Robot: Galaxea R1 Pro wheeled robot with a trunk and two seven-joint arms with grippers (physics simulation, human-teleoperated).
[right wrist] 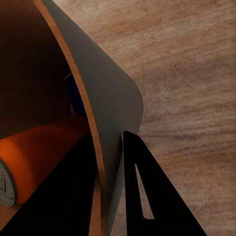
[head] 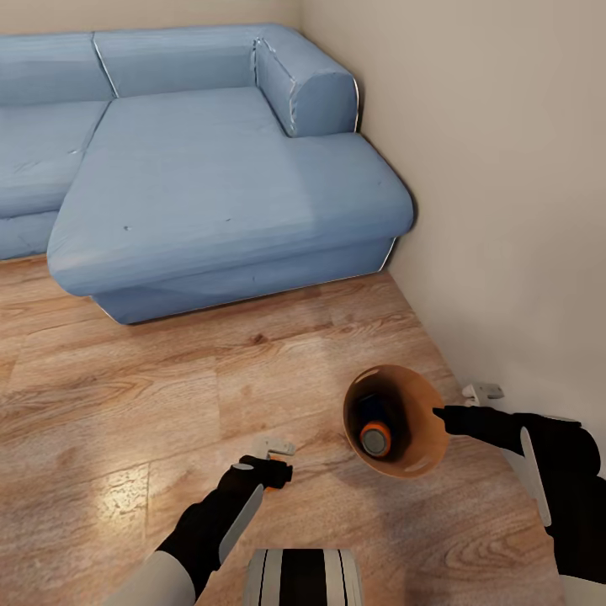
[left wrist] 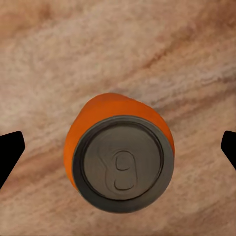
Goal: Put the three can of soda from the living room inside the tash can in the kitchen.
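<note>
Two soda cans are already inside the trash can (head: 423, 402): the stowed orange soda can (head: 375, 438) lies on its side against the lower inner wall, and the blue soda can (right wrist: 73, 93) is partly visible deeper in. The right end effector (head: 439, 414) is pinching the trash can's thin rim, one finger inside the wall and one outside. The bin is carried tilted, mouth turned toward the robot, above the wood floor (head: 126, 404).

The loose orange soda can (left wrist: 120, 157) stands upright on the floor, near the trash can on its left side. The left end effector (head: 268, 470) hangs directly over it with its fingers spread wide and clear of the can on both sides. The blue sofa (head: 210, 185) is well beyond the trash can.

Handling assessment:
1. The can is probably light, thin-walled and smooth. Excess squeeze would likely dent it and a shallow pinch could let it slip.
2. Recommended hold: opposite sides of the cylindrical body, below the silvery top, fingers lowered well past the shoulder.
3. An upright can tips easily, so centre the fingers before closing.
4. The trash can appears rigid, but a one-point rim hold lets it swing. The loose contents may roll toward the mouth, so tilting it further forward risks spilling them
</note>
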